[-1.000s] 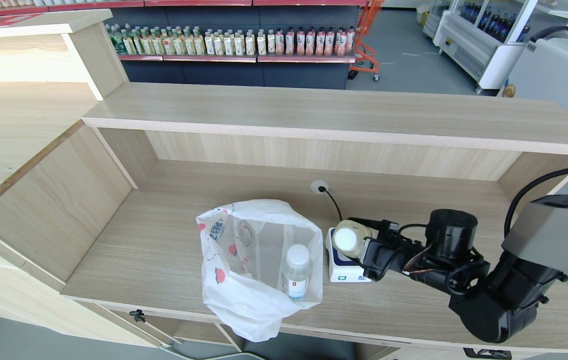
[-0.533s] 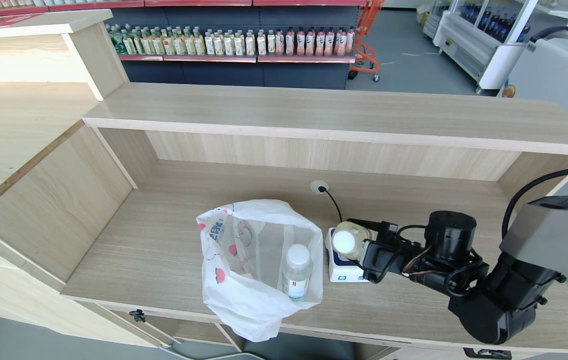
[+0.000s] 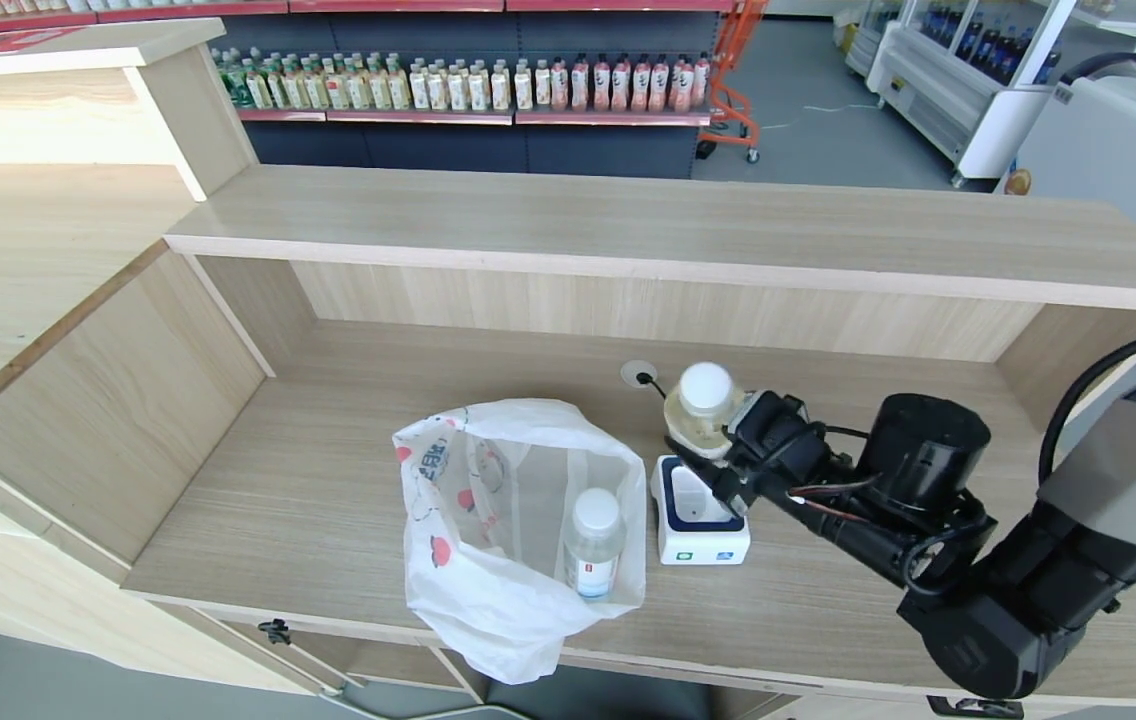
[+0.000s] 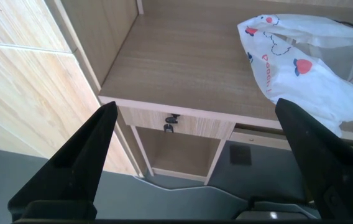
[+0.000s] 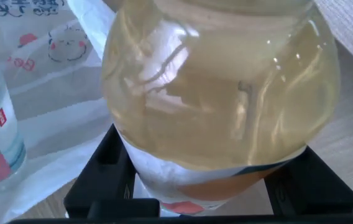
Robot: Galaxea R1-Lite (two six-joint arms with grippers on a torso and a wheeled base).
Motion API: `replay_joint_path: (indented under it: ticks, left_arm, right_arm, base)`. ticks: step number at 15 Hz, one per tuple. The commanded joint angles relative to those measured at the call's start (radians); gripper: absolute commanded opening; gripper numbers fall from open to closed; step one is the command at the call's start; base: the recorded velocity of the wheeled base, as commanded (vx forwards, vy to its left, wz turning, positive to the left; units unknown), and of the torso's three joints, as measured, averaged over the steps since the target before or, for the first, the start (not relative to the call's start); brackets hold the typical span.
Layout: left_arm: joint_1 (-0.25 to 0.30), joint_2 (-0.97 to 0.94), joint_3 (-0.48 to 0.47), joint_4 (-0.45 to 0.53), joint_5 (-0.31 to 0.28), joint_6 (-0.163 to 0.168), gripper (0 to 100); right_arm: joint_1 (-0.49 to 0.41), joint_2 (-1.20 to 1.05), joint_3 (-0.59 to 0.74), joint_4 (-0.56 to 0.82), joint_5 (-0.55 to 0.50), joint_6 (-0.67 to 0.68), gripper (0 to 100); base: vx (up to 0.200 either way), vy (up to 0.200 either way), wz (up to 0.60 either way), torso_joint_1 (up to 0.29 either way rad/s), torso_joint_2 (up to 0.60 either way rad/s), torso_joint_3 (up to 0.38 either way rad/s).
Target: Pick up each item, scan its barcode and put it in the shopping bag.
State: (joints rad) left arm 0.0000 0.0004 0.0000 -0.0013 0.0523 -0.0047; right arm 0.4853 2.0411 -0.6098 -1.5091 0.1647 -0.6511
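Observation:
My right gripper (image 3: 718, 440) is shut on a pale yellow drink bottle (image 3: 700, 408) with a white cap, held nearly upright above the far end of the white barcode scanner (image 3: 700, 520). In the right wrist view the bottle (image 5: 220, 87) sits between my dark fingers (image 5: 102, 174). The white shopping bag (image 3: 513, 530) with red prints stands open left of the scanner, with a clear white-capped bottle (image 3: 593, 545) inside. The bag (image 4: 301, 59) also lies on the counter beyond my left gripper (image 4: 195, 155), which is open above counter height, in front of the counter's front edge.
A black cable runs from the scanner to a grommet (image 3: 639, 374) in the desk. The raised wooden counter ledge (image 3: 668, 225) borders the back, a side panel (image 3: 108, 400) the left. A drawer lock (image 4: 170, 122) hangs under the desk front.
My right gripper has lifted and turned the yellow bottle from lying over the scanner to nearly upright, moving it back and up. The scanner's dark top now shows. The bag has not moved.

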Motion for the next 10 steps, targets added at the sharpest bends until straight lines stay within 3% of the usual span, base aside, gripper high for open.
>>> replay_joint_path:
  ticks: [1,4,10]
  left_arm:
    - [0.0,0.0,0.0,0.0,0.0,-0.001,100]
    - [0.0,0.0,0.0,0.001,0.0,0.0,100]
    - [0.0,0.0,0.0,0.001,0.0,0.003,100]
  right_arm:
    - [0.013,-0.114,-0.001,0.032,-0.068,0.111,0]
    - [-0.005,-0.168,0.001,0.09,-0.16,0.34,0]
    - [-0.063,-0.165,0.005,0.101,-0.177,0.522,0]
  base:
    - [0.0,0.0,0.0,0.0,0.0,0.0]
    - [0.0,0.0,0.0,0.0,0.0,0.0]
    - [0.0,0.0,0.0,0.0,0.0,0.0]
